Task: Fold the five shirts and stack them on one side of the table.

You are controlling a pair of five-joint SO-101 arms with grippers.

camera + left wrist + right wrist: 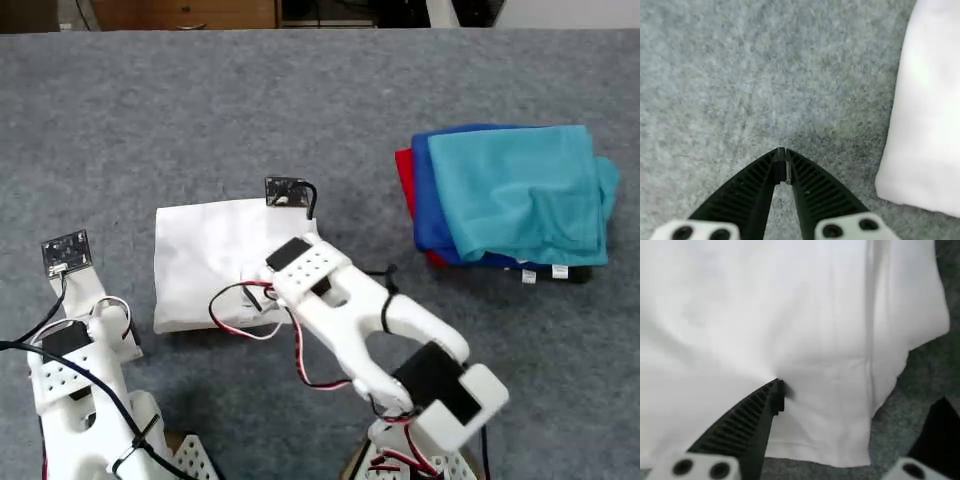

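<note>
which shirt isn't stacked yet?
The white folded fabric shirt, lying alone mid-table; the teal shirt, blue shirt and red shirt are piled together aside.

The worktop [200,110] is mottled grey. On it lies 1 plain white shirt [200,260]. The stack shows a turquoise shirt [520,195], a blue shirt [425,200] and a red shirt [404,180]. The right arm [350,320] is white, with red, white and black wires [230,322]. The left hand [781,165] is black and ridged.
</note>
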